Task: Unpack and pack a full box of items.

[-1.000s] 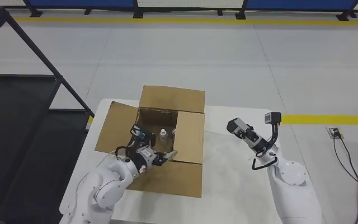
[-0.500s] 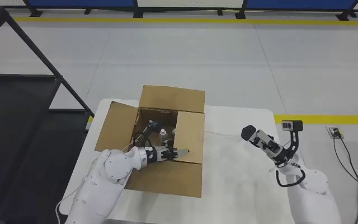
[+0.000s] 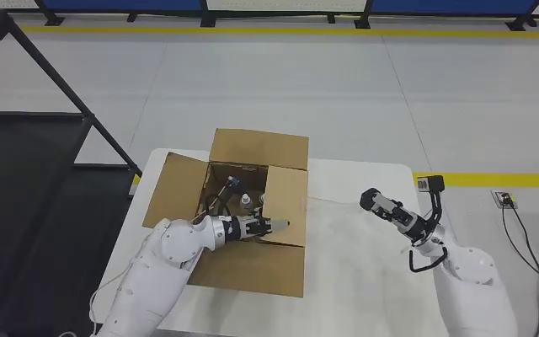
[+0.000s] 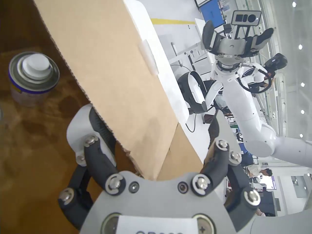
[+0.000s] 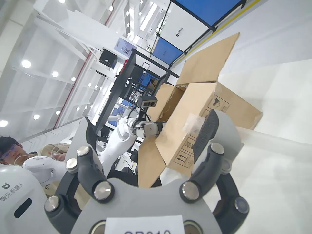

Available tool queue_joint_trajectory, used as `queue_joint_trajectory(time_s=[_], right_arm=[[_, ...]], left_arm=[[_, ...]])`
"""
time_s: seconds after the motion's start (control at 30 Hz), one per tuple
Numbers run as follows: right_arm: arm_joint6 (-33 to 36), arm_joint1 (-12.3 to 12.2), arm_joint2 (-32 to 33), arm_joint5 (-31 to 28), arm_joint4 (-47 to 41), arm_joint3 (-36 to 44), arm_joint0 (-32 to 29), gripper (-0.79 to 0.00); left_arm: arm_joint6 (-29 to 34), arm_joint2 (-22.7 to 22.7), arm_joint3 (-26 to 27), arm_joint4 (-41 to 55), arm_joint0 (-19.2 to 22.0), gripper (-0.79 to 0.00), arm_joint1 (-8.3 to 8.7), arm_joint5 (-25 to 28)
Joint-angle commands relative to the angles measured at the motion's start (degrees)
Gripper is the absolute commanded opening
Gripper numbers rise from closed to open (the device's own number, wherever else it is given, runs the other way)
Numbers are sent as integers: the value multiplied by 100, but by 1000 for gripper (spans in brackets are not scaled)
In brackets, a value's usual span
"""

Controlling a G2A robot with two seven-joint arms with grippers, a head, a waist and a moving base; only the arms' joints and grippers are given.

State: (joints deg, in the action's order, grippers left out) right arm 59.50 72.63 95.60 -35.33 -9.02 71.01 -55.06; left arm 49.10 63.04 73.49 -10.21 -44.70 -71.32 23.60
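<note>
An open cardboard box [image 3: 258, 148] stands on the white table [image 3: 354, 270], its right flap folded inward over the opening and the others spread. My left gripper [image 3: 271, 225] is open and straddles the edge of the folded-in right flap [image 3: 286, 206]. In the left wrist view, one finger [image 4: 97, 122] sits inside the box and the other outside, with the flap [image 4: 109, 49] between them. Inside the box stands a can with a white cap [image 4: 34, 74], and small white-capped bottles [image 3: 245, 200] are also there. My right gripper [image 3: 367, 199] hangs open above the table to the right of the box [image 5: 207, 103], holding nothing.
A black metal frame [image 3: 50, 168] stands to the left of the table. The white table surface runs from the box to the right arm. A cable [image 3: 514, 227] lies on the floor at the far right.
My left gripper has moved right from the near flap onto the edge of the right flap. The right arm has swung out to the right and dropped a little.
</note>
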Motion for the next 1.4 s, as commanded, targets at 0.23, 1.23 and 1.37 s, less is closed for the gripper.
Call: queue_joint_trajectory(time_s=[0.23,1.23,1.37], right_arm=[[-553,-112,141,99,280,68,-284,0],[-1511,-395,582,270,-18,624,-1053,0],[-1562,-425,597,237,-78,621,-1063,0]], left_arm=[[-184,-37,372,-22,-13,0,9,-3],[-1133,-1644,-365,-198,1295,0,-594,-111],[-1171,-1856,-631,-137,1411,0,-707,-89]])
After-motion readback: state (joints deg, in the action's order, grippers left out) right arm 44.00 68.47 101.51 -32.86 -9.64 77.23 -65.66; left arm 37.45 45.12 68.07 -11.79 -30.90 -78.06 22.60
